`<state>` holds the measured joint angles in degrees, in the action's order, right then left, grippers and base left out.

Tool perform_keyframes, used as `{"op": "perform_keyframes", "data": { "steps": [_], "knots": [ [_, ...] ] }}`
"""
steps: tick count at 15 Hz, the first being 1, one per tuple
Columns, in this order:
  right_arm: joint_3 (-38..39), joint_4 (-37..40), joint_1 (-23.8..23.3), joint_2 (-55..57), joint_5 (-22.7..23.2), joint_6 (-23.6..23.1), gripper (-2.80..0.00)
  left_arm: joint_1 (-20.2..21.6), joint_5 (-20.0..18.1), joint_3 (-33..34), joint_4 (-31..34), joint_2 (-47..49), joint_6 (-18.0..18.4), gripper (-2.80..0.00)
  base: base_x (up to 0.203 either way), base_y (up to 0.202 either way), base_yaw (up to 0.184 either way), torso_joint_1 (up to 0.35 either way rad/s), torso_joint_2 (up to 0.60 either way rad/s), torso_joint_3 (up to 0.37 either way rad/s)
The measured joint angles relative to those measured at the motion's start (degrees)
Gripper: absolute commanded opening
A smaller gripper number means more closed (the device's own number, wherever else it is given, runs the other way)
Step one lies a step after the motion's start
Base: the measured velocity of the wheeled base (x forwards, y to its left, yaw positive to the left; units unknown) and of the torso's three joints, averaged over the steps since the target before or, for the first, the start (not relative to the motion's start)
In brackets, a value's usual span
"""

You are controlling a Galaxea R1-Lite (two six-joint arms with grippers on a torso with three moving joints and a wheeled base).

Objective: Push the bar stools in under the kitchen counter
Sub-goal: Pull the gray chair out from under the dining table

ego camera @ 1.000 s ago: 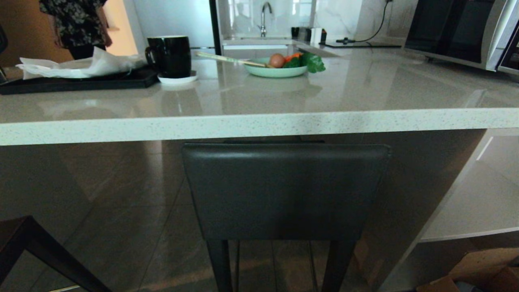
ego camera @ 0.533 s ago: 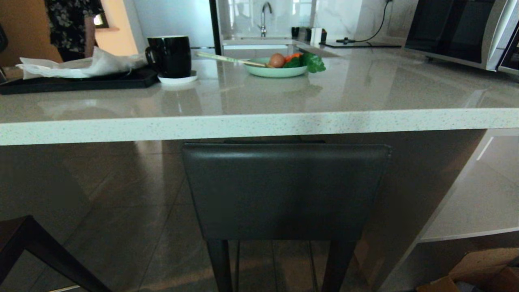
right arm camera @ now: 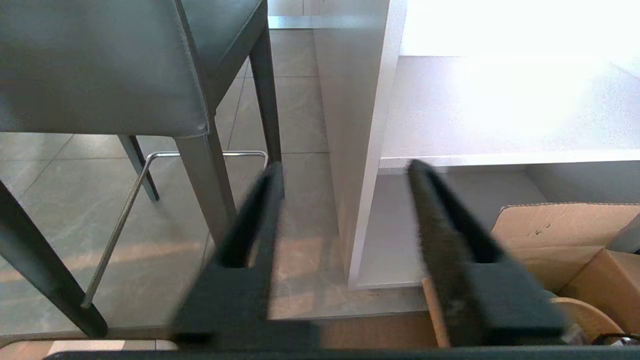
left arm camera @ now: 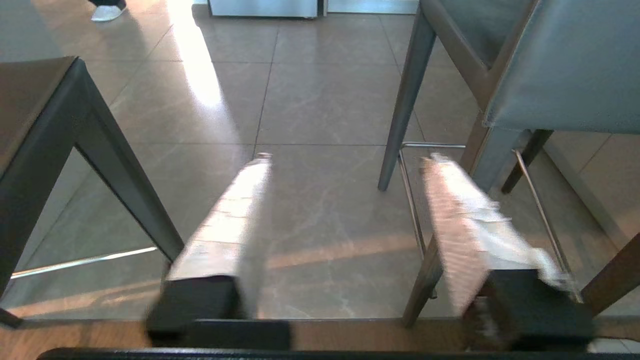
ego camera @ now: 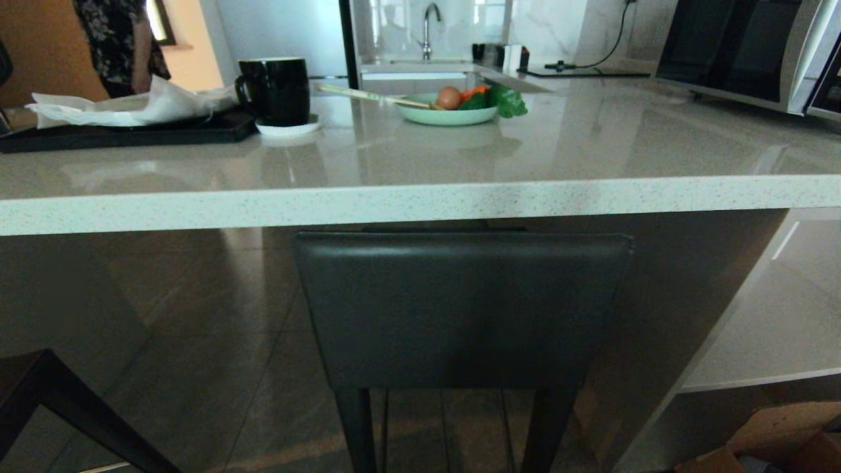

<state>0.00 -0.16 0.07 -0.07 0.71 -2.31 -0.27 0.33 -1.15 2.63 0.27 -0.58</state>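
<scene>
While neither arm appears in the head view, both wrist views show the grippers well above the floor, in front of the kitchen counter [ego camera: 420,200]. The left gripper [left arm camera: 345,160] has its taped fingers [left arm camera: 230,220] spread apart with nothing between them. The right gripper [right arm camera: 345,172] likewise has its dark fingers [right arm camera: 445,240] parted and grasps nothing.

One bar stool [ego camera: 460,309] stands directly ahead, its dark-grey backrest facing the robot, the top edge just below the front edge of the counter slab. Its seat is mostly hidden behind the backrest, so how far it reaches under the slab cannot be judged. Its dark legs and chrome footrest bar [right arm camera: 125,215] are seen in both wrist views, on the tiled floor [left arm camera: 320,100]. It stands beside the counter's side panel [right arm camera: 355,125], with white shelves [right arm camera: 490,105] beyond the panel and cardboard boxes [right arm camera: 565,235] on the floor near them.

A second stool [ego camera: 46,394] shows only as a dark seat corner and leg at the lower left, well apart from the first.

On the counter sit a black mug [ego camera: 274,89] on a white coaster, a black tray [ego camera: 125,135] with white paper, and a green bowl [ego camera: 447,113] of food. A microwave [ego camera: 742,52] stands at the far right. A person [ego camera: 121,39] in patterned clothing stands in the background at the left.
</scene>
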Motion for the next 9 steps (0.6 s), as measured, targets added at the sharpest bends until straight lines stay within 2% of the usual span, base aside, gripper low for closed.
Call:
{"op": "perform_keyframes", "data": {
  "steps": [9],
  "knots": [
    [0.0, 0.1, 0.0, 0.0, -0.5, 0.9, 0.00, 0.1, 0.0, 0.0, 0.0, 0.0, -0.1, 0.00, 0.000, 0.000, 0.000, 0.000, 0.00, 0.000]
  ]
}}
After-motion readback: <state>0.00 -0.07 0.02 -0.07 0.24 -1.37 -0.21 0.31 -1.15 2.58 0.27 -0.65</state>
